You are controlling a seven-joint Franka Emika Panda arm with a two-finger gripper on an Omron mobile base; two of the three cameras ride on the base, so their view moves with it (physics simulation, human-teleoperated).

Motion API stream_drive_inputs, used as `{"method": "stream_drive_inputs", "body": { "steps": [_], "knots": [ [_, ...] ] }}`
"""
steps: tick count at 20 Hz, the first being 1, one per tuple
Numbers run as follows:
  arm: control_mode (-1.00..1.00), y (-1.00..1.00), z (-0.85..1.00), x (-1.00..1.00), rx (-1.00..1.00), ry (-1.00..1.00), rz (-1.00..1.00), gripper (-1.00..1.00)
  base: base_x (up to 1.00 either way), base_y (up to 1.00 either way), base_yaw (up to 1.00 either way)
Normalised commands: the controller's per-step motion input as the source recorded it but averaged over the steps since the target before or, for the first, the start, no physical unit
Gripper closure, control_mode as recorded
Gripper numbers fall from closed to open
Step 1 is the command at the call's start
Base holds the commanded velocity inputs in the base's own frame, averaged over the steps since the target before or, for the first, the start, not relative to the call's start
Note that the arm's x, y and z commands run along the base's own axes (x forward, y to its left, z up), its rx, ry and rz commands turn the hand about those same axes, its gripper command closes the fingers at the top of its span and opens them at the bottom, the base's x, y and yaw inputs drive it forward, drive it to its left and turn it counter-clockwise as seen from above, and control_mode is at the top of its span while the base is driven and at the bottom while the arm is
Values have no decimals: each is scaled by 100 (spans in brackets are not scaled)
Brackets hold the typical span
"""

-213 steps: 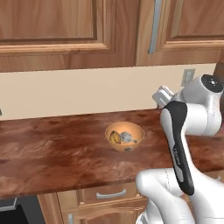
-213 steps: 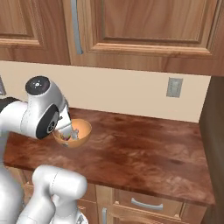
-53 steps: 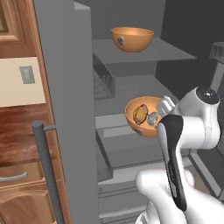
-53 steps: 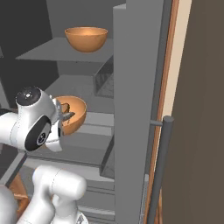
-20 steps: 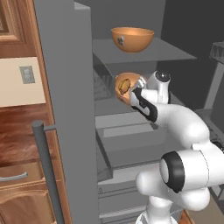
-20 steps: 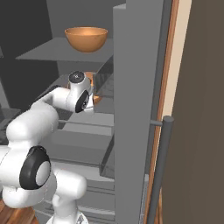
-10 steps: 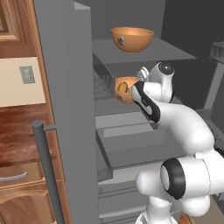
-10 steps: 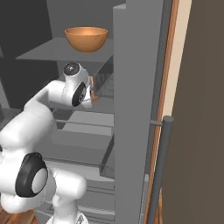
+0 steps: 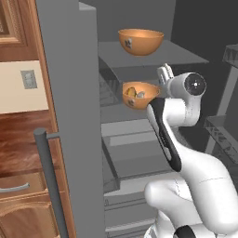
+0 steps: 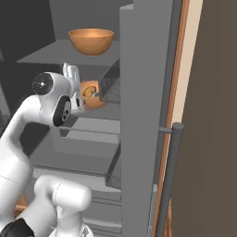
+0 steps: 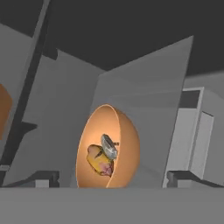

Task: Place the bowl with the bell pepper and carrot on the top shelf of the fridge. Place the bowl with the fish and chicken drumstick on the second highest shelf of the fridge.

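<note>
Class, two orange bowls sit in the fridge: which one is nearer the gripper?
The lower bowl, holding the golden drumstick and grey fish; the gripper is beside it. The other bowl sits a shelf higher.

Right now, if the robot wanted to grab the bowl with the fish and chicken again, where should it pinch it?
Probably the thin rim of the bowl with the fish and chicken, on its open front side nearest the gripper. It sits upright, and its round wall looks too wide.

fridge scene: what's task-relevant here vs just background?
Job:
- round orange-tan bowl on the uppermost grey shelf slab
- like orange-tan bowl one slab lower, holding a golden-brown drumstick lump and a silvery-grey fish lump
- white two-finger gripper, open

Background:
- grey fridge door
- wooden drawers
- wall outlet
</note>
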Motion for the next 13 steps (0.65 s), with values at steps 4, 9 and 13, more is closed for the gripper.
{"method": "stream_drive_inputs", "body": {
  "steps": [4,9,13],
  "knots": [
    [-100,3,22,-100,0,-22,0,-100,0,0,0],
    [-100,35,58,-100,-10,-22,0,-100,0,0,0],
    [-100,25,34,-51,-19,-36,6,-100,0,0,0]
  ]
}}
